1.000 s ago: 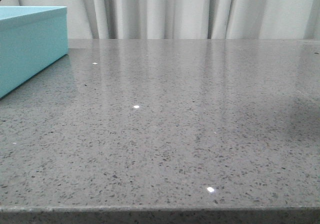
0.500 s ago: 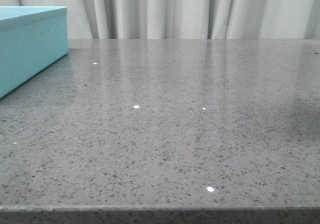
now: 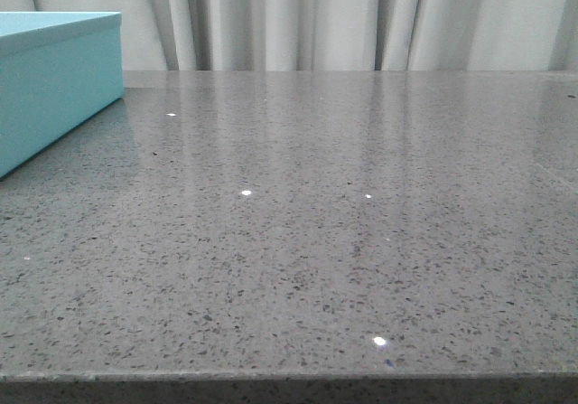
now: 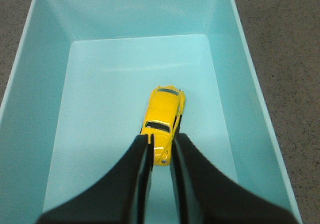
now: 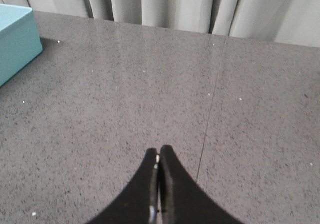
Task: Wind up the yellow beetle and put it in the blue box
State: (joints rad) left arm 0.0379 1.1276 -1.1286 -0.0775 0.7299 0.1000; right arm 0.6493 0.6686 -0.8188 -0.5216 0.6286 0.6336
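Grey speckled table (image 3: 343,241), pale curtains (image 3: 298,20) behind; yellow beetle (image 4: 164,121) inside blue box (image 4: 45,98), left gripper (image 4: 161,146) parted just above it, right gripper (image 5: 159,159) closed, empty.

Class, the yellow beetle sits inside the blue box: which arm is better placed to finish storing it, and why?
Left. The left gripper is over the blue box, its fingers either side of the yellow beetle. The right gripper is shut over bare table, away from the box.
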